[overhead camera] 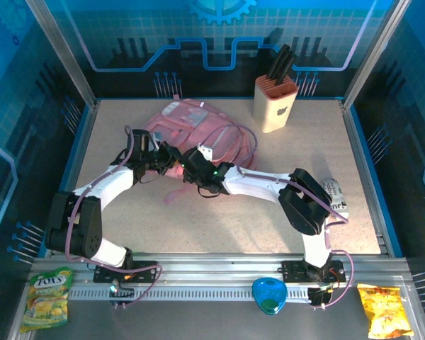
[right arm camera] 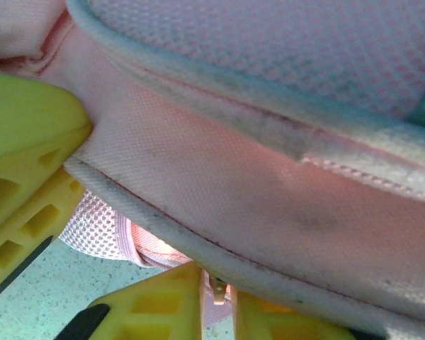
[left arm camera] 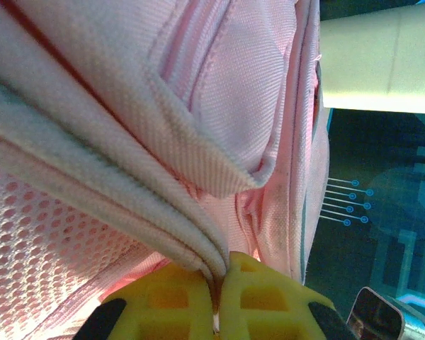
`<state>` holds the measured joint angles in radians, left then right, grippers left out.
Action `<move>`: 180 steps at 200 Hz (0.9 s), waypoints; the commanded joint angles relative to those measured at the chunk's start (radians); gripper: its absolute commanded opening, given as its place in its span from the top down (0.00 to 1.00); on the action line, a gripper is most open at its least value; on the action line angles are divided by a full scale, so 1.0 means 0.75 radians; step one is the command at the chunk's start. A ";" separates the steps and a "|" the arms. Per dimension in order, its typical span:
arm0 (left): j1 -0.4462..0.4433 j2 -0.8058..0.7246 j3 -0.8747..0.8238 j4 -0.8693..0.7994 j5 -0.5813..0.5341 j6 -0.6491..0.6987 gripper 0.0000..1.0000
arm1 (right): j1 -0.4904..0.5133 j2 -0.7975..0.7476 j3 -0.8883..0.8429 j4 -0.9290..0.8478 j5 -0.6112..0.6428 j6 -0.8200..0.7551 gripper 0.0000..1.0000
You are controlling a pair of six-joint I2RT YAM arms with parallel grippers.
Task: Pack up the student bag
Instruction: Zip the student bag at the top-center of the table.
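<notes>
Right, the student bag (overhead camera: 188, 120) lies rear-centre on the table (overhead camera: 163, 227), with a knife block (overhead camera: 275, 106) just beside it to the right. My left gripper (left arm camera: 216, 297) is clamped on a folded pink seam of the bag. My right gripper (right arm camera: 216, 301) is closing on a thin pink tab at the bag's lower edge.

Top cam: my left arm (overhead camera: 113, 180) and right arm (overhead camera: 255, 184) meet over the bag's near side and hide it. A white printed pack (overhead camera: 336, 197) lies by my right elbow. A green snack bag (overhead camera: 48, 297), blue rounded item (overhead camera: 269, 296) and yellow snack bag (overhead camera: 386, 310) sit along the near rail (overhead camera: 212, 273).

Wrist cams show mesh and weave close up; the left one also catches the block's cream side. Can't tell what the white pack is.
</notes>
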<state>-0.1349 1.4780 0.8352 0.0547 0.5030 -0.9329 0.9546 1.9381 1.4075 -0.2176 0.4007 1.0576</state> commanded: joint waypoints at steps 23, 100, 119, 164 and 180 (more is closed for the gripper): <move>-0.012 -0.041 0.053 0.042 0.099 0.061 0.97 | -0.014 -0.010 -0.003 -0.019 0.091 -0.013 0.91; 0.035 -0.036 0.025 0.046 0.034 0.063 1.00 | -0.024 -0.254 -0.314 -0.103 0.163 0.025 0.93; 0.037 -0.031 0.023 0.048 0.034 0.064 1.00 | -0.033 -0.306 -0.383 -0.153 0.211 0.044 0.93; 0.037 -0.026 0.028 0.046 0.051 0.063 1.00 | -0.081 -0.234 -0.310 -0.176 0.069 -0.161 0.93; 0.036 -0.025 0.032 0.041 0.054 0.065 1.00 | -0.079 -0.203 -0.261 -0.178 0.039 -0.220 0.86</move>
<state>-0.1234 1.4780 0.8352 0.0463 0.5064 -0.9150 0.9092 1.7412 1.1625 -0.2760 0.4500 0.9878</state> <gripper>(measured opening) 0.060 0.105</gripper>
